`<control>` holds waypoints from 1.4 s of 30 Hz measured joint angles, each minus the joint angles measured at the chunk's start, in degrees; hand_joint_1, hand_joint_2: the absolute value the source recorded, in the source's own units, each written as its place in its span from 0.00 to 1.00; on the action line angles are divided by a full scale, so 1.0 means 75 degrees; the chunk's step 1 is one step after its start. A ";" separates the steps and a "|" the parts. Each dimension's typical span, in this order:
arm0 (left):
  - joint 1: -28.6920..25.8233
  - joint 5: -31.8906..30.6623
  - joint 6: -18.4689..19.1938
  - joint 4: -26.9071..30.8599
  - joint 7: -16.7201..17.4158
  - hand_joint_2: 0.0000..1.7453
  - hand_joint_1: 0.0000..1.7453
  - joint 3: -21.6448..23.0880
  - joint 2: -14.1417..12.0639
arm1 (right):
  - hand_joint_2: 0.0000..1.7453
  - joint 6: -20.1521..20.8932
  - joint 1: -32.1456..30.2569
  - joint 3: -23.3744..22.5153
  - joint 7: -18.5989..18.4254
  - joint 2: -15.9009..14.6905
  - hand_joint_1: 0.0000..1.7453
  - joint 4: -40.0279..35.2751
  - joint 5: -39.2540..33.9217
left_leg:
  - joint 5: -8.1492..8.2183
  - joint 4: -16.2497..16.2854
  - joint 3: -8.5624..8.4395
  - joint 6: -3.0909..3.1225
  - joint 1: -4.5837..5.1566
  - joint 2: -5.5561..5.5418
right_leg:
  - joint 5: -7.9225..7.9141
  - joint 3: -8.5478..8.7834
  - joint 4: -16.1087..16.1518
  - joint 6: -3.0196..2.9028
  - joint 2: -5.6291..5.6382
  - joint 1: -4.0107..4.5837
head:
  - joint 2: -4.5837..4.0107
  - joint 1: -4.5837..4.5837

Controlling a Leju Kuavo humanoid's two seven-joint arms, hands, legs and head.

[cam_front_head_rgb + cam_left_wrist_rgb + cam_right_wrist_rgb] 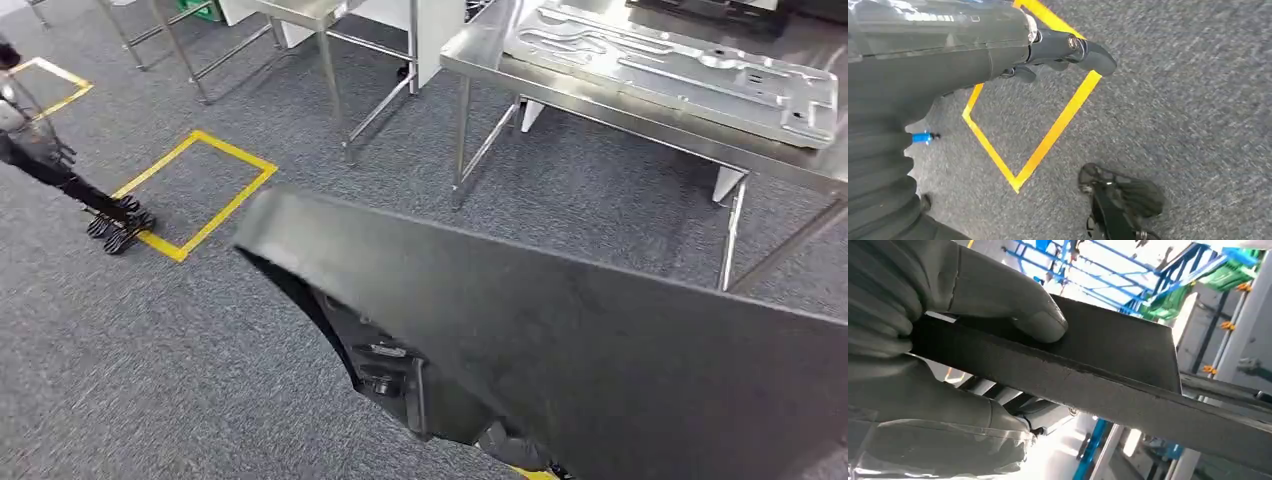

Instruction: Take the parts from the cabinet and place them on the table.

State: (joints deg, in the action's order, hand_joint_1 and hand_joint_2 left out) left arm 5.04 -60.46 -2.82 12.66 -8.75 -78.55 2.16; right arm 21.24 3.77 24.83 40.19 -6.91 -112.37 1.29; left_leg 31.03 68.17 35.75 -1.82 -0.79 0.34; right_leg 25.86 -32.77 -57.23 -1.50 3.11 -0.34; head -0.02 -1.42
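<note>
A large flat black panel [600, 350] takes up the lower right of the head view, held tilted above the grey carpet. My right hand [948, 340] grips its edge, seen close up as the black panel [1108, 355], with the thumb [1038, 320] pressed on its top face and the fingers underneath. The steel table [640, 122] stands beyond the panel at the upper right. My left hand [120, 228] hangs at my side over the floor and holds nothing. From the wrist, the left hand [1063, 52] shows its fingers loosely apart.
A silver metal plate with cutouts [680, 65] lies on the steel table. A second steel table frame [335, 60] stands at the top middle. A yellow tape square [200, 195] marks the carpet by my left hand. Blue racking [1088, 270] shows behind the panel.
</note>
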 joint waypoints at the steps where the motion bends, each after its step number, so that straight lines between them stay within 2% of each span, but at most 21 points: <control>1: 0.0005 0.0029 -0.0041 0.0000 0.0024 1.00 0.00 0.0000 0.0000 | 1.00 0.0015 0.0001 0.0000 0.0000 0.0000 1.00 0.0017 -0.0012 | -0.0419 -0.0805 -0.0366 0.0024 -0.0009 -0.0090 | 0.0012 0.0015 -0.0018 0.0020 0.0095 -0.0002 | 0.0000 0.0000; 3: 0.0011 0.0044 -0.0056 0.0000 0.0044 1.00 0.00 0.0000 0.0000 | 1.00 0.0029 0.0017 0.0000 0.0000 0.0000 1.00 0.0041 -0.0020 | -0.0462 -0.1483 -0.0639 0.0086 -0.0028 -0.0529 | 0.0015 -0.0045 -0.0064 0.0096 0.0227 0.0024 | 0.0000 0.0000; 7: 0.0032 0.0131 -0.0035 -0.0003 0.0021 1.00 0.00 -0.0006 0.0020 | 1.00 0.0070 0.0019 0.0000 0.0000 -0.0018 1.00 0.0055 -0.0073 | -0.0560 -0.1537 -0.0645 0.0274 -0.0049 -0.0284 | -0.0055 -0.0132 -0.0029 0.0307 0.0430 0.0015 | 0.0000 -0.0003; 9: 0.0052 0.0152 -0.0024 0.0000 0.0000 1.00 0.00 -0.0006 0.0032 | 1.00 0.0088 0.0034 -0.0003 0.0000 -0.0035 1.00 0.0055 -0.0084 | -0.0600 -0.1602 -0.0656 0.0399 -0.0049 -0.0122 | 0.0308 -0.0361 -0.0520 0.0316 -0.0163 0.0020 | 0.0000 0.0003; 11: 0.0019 0.0151 -0.0026 0.0000 0.0018 1.00 0.00 -0.0006 0.0038 | 1.00 0.0088 0.0008 -0.0003 0.0000 -0.0047 1.00 0.0058 -0.0084 | -0.0597 -0.1599 -0.0642 0.0415 -0.0030 0.0059 | 0.0907 -0.0978 -0.1780 0.0372 -0.0315 -0.0018 | 0.0000 0.0000; 13: 0.0015 0.0154 -0.0041 0.0000 0.0021 1.00 0.00 -0.0009 0.0038 | 1.00 0.0076 -0.0081 -0.0003 0.0000 -0.0067 1.00 0.0064 -0.0079 | -0.0591 -0.1594 -0.0631 0.0408 -0.0030 0.0230 | 0.1036 -0.1340 -0.2475 0.0426 -0.0333 -0.0064 | 0.0000 0.0000; 16: 0.0035 0.0151 -0.0003 0.0000 0.0009 1.00 0.00 -0.0009 0.0064 | 1.00 0.0050 -0.0142 -0.0003 0.0000 -0.0093 1.00 0.0061 -0.0052 | -0.0549 -0.1575 -0.0668 0.0346 -0.0032 0.0436 | 0.0227 -0.0584 -0.1035 0.0430 -0.0526 -0.0099 | 0.0000 0.0000; 17: 0.0038 0.0151 0.0014 0.0000 -0.0003 1.00 0.00 -0.0009 0.0067 | 1.00 0.0041 -0.0138 -0.0003 0.0000 -0.0093 1.00 0.0050 -0.0041 | -0.0516 -0.1549 -0.0695 0.0300 -0.0024 0.0492 | -0.0027 -0.0152 -0.0299 0.0390 -0.0826 -0.0081 | 0.0000 0.0000; 18: 0.0037 0.0151 0.0026 0.0000 -0.0005 1.00 0.00 -0.0009 0.0067 | 1.00 0.0038 -0.0126 -0.0003 0.0000 -0.0093 1.00 0.0044 -0.0038 | -0.0467 -0.1512 -0.0703 0.0243 0.0039 0.0547 | 0.0075 -0.0038 -0.0053 0.0326 -0.1122 -0.0015 | 0.0000 0.0000; 22: 0.0061 0.0128 0.0122 0.0000 -0.0017 1.00 0.00 -0.0006 0.0067 | 1.00 -0.0006 -0.0114 -0.0006 0.0000 -0.0093 1.00 0.0044 -0.0017 | -0.0418 -0.1558 -0.0823 0.0068 0.0033 0.0837 | 0.0023 -0.0068 -0.0031 0.0185 -0.0717 -0.0001 | 0.0000 0.0000; 25: 0.0059 0.0102 0.0140 0.0000 -0.0026 1.00 0.00 -0.0006 0.0070 | 1.00 -0.0026 -0.0089 -0.0006 0.0000 -0.0090 1.00 0.0041 -0.0009 | 0.0219 -0.0644 -0.0452 -0.0028 -0.0040 0.0148 | -0.0030 -0.0054 0.0011 0.0043 -0.0515 -0.0055 | 0.0000 0.0000; 27: 0.0023 0.0102 0.0134 0.0000 -0.0026 1.00 0.00 -0.0006 0.0058 | 1.00 -0.0023 -0.0101 -0.0006 0.0000 -0.0079 1.00 0.0047 -0.0009 | 0.0744 0.0625 0.0153 -0.0056 -0.0038 0.0024 | -0.0033 -0.0069 0.0004 0.0020 -0.0329 -0.0034 | 0.0000 0.0000; 28: 0.0010 0.0105 0.0131 0.0000 -0.0026 1.00 0.00 -0.0006 0.0058 | 1.00 -0.0020 -0.0106 -0.0006 0.0000 -0.0073 1.00 0.0056 -0.0009 | 0.0774 0.0961 0.0342 -0.0055 -0.0039 0.0021 | -0.0033 -0.0066 0.0002 0.0019 -0.0230 -0.0024 | 0.0000 0.0000; 30: 0.0022 0.0119 0.0128 0.0000 -0.0026 1.00 0.00 -0.0006 0.0058 | 1.00 -0.0012 -0.0103 -0.0003 0.0000 -0.0058 1.00 0.0061 -0.0009 | 0.0262 0.0413 0.0148 -0.0018 -0.0039 0.0005 | -0.0032 -0.0035 -0.0002 0.0021 -0.0044 -0.0021 | 0.0000 0.0000; 32: 0.0034 0.0122 0.0116 0.0000 -0.0049 1.00 0.00 -0.0006 0.0049 | 1.00 -0.0012 -0.0083 -0.0003 0.0000 0.0009 1.00 0.0073 -0.0003 | -0.0492 -0.1023 -0.0474 0.0050 -0.0041 -0.0219 | -0.0024 -0.0005 -0.0012 0.0044 0.0135 -0.0020 | 0.0000 0.0000; 33: 0.0034 0.0122 0.0116 0.0000 -0.0052 1.00 0.00 -0.0006 0.0038 | 1.00 -0.0014 -0.0060 0.0000 0.0000 0.0043 1.00 0.0084 0.0009 | -0.0492 -0.1387 -0.0621 0.0122 -0.0034 -0.0551 | -0.0021 -0.0025 -0.0027 0.0074 0.0198 -0.0020 | 0.0000 0.0000; 37: 0.0059 0.0116 0.0134 0.0000 -0.0064 1.00 0.00 -0.0006 0.0020 | 1.00 -0.0026 0.0010 0.0000 0.0000 0.0140 1.00 0.0131 0.0055 | -0.0509 -0.1488 -0.0645 0.0249 0.0014 -0.0370 | -0.0096 -0.0127 -0.0003 0.0298 0.0472 -0.0047 | 0.0000 0.0000; 38: 0.0078 0.0105 0.0145 0.0000 -0.0067 1.00 0.00 -0.0006 0.0029 | 1.00 -0.0029 0.0023 0.0000 0.0000 0.0146 1.00 0.0131 0.0076 | -0.0583 -0.1597 -0.0665 0.0333 -0.0082 -0.0265 | -0.0054 -0.0148 -0.0063 0.0330 0.0417 -0.0053 | 0.0000 0.0000; 39: 0.0090 0.0096 0.0146 0.0000 -0.0069 1.00 0.00 -0.0006 0.0029 | 1.00 -0.0032 0.0050 0.0000 0.0000 0.0154 1.00 0.0131 0.0082 | -0.0599 -0.1623 -0.0678 0.0375 -0.0062 -0.0203 | 0.0106 -0.0244 -0.0255 0.0352 0.0051 -0.0015 | 0.0000 0.0003; 40: 0.0084 0.0090 0.0145 0.0000 -0.0072 1.00 0.00 -0.0006 0.0029 | 1.00 -0.0035 0.0094 0.0000 0.0000 0.0160 1.00 0.0143 0.0090 | -0.0604 -0.1624 -0.0673 0.0403 -0.0055 -0.0128 | 0.0398 -0.0471 -0.0696 0.0363 -0.0183 -0.0014 | 0.0000 0.0003; 42: 0.0041 0.0084 0.0166 0.0000 -0.0072 1.00 0.00 -0.0006 0.0026 | 1.00 -0.0067 0.0101 0.0000 0.0000 0.0201 1.00 0.0163 0.0090 | -0.0598 -0.1621 -0.0662 0.0411 -0.0033 0.0007 | 0.0992 -0.1095 -0.1989 0.0411 -0.0337 -0.0048 | 0.0000 0.0003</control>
State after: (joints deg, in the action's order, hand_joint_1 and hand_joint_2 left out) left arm 5.34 -59.82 -1.57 12.66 -9.29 -78.60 2.36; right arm 20.74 4.53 24.83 40.20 -5.40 -111.14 1.97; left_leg 26.55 56.02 30.79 1.26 -1.04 0.40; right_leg 33.30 -40.98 -72.14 1.58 0.58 -0.70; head -0.02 -1.40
